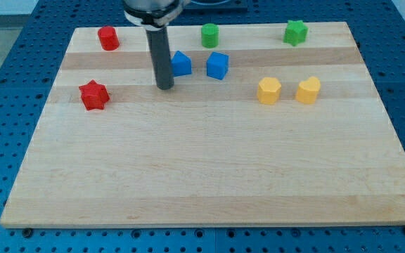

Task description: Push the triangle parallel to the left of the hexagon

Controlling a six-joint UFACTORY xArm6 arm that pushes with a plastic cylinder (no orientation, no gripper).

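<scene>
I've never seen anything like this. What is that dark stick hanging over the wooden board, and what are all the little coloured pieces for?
The dark stick is my arm's end: a plain rod with no claw, so nothing is held. My tip only slides along the wooden board and pushes blocks. One camera looks down at the board from its near edge. On it lie a blue triangle just right of my tip, a blue cube, a yellow hexagon, another yellow block, a red star, a second red block, and two green blocks.
</scene>
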